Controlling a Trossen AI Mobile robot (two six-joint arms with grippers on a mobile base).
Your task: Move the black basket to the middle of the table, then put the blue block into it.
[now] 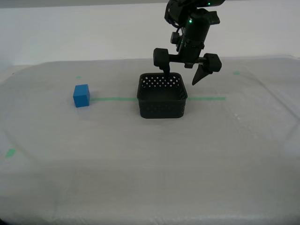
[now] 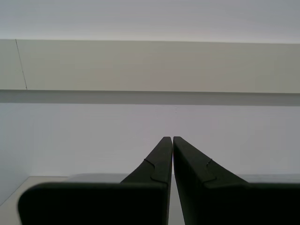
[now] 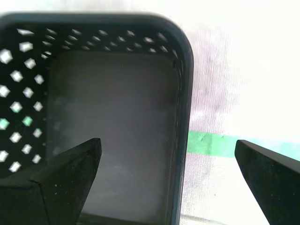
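Exterior view, near to far: bare cloth along the table's (image 1: 150,187) near edge, a small green mark toward the exterior view's left. Farther in, on the thin green tape line (image 1: 208,98), the blue block (image 1: 81,95) toward the exterior view's left, the black basket (image 1: 162,103) well apart from it, about midway across the table. Basket empty, upright, seemingly already in place.

Above the basket's far rim, my first gripper (image 1: 183,75), spread wide, nothing held. One finger dipping just inside the far wall, the other hanging outside past the wall on the exterior view's right. First wrist view confirms: that side wall of the basket (image 3: 185,117) between the two fingers, not touching either, bare floor below, tape beyond.

Step in hand, by judgement: letting go of the basket and clearing out. Best done straight up, fingers kept wide, so the inside finger does not snag the perforated wall and drag the basket off its spot. Only once clear of the rim, swing across toward the block.

Second wrist view: my second gripper (image 2: 172,140) pressed tight together, empty, pointed at a blank wall, away from the table.
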